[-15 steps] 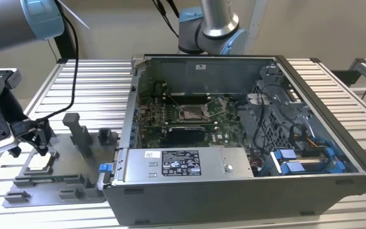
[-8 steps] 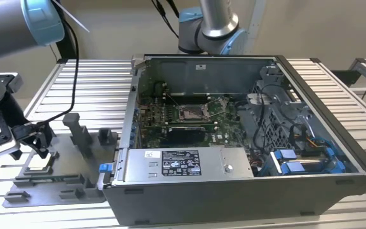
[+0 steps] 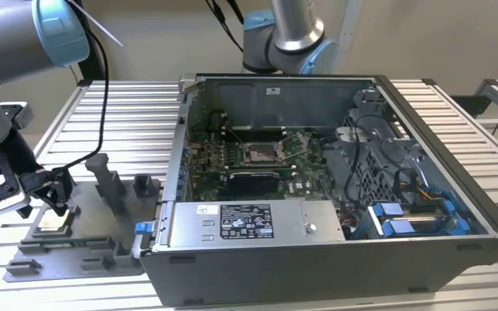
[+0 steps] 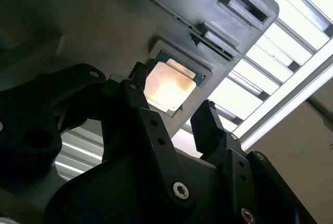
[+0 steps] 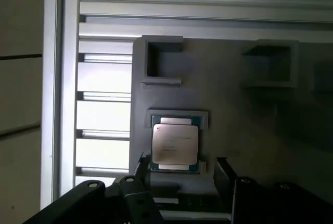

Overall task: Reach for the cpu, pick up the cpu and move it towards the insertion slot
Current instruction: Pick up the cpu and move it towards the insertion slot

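The reaching step is in hand: the end effector (image 5: pixel 182 160) is hovering over the cpu (image 5: pixel 175 144), which is lying in its grey fixture (image 3: pixel 85 259), well apart from the insertion slot (image 3: pixel 262 152). Its fingers (image 4: pixel 208 125) are standing open, gripping nothing, and seemingly straddling the chip. Grasping is calling for squared alignment.

The jaws hang just above the cpu (image 3: pixel 54 223) on the grey fixture (image 3: pixel 67 264).

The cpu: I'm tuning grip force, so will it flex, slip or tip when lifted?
Probably rigid: the cpu shows a flat metal lid. Likely slippery, since that lid shines. Unlikely to roll: it lies flat in the grey fixture.
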`<state>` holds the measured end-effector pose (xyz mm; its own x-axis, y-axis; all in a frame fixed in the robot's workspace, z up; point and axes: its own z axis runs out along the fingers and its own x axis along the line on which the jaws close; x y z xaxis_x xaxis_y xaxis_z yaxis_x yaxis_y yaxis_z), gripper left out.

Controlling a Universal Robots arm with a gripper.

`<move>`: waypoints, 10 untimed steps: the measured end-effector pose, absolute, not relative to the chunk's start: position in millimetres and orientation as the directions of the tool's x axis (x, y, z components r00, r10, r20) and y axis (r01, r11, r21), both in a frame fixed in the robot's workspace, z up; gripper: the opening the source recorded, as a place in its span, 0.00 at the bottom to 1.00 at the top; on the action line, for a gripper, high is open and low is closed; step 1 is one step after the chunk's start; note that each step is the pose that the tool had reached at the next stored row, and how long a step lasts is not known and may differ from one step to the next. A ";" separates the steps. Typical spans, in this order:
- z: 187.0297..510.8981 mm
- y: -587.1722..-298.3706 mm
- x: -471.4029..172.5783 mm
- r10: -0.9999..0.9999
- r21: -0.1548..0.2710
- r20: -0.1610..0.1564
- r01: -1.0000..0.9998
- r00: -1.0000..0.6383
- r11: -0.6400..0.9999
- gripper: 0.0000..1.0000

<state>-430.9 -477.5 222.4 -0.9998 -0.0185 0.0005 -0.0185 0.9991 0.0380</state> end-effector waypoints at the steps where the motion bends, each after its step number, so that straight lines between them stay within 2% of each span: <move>1: 221.4 -477.2 -431.4 -0.019 0.038 0.001 -0.018 -1.000 0.999 1.00; 10: 209.5 -470.5 -431.8 -0.017 0.038 0.000 -0.017 -1.000 0.999 1.00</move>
